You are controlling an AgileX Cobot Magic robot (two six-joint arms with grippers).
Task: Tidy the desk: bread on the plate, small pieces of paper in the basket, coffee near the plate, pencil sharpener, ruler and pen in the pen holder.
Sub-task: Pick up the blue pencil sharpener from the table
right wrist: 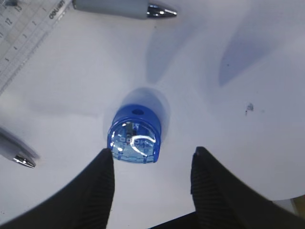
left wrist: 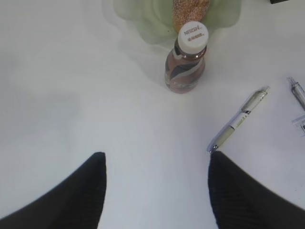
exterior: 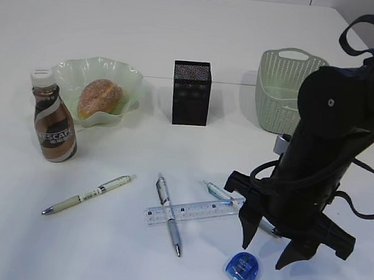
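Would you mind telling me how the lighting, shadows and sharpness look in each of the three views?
Exterior view: even, soft light; faint shadows beside the coffee and pen holder; fairly sharp. Left wrist view: the desk looks washed out, the plate hazy at the top edge. Right wrist view: white glare streaks on the pencil sharpener; two soft finger shadows on the desk; the right gripper fingers blurred, being close.

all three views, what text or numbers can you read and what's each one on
"NESCAFE" on the coffee cap; partly visible on its label in the exterior view.
"12" and "1" on the ruler; its brand word is "deli".
Print on the pen barrel is too small to read.
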